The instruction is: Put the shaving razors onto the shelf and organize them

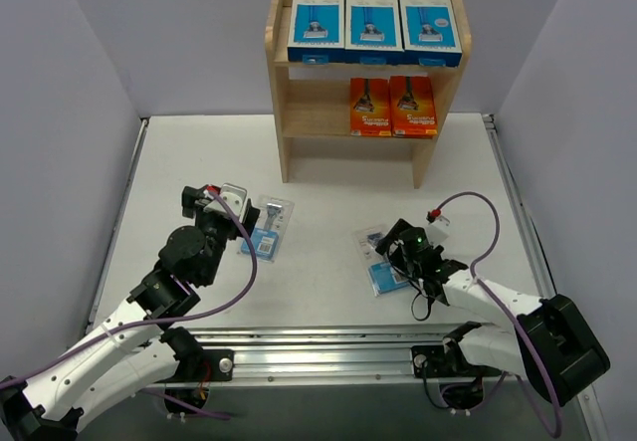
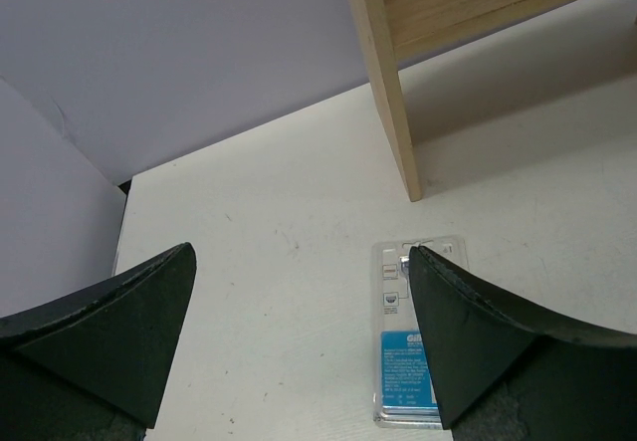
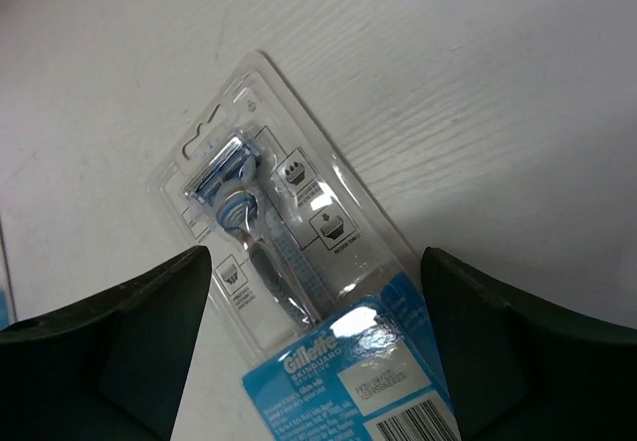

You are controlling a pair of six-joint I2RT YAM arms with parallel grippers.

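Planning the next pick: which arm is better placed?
Right. The right hand is open with the right blister pack centred between its fingers. The left hand, also open, has the left blister pack off-centre, partly behind one finger.

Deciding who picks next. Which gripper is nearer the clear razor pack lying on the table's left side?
Left. The left gripper hovers open with one finger over that razor pack; the right gripper is across the table, open above the other clear pack.

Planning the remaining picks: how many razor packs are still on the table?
2. One blister pack lies beside the left gripper; a second blister pack lies under the right gripper. Another could be hidden beneath it.
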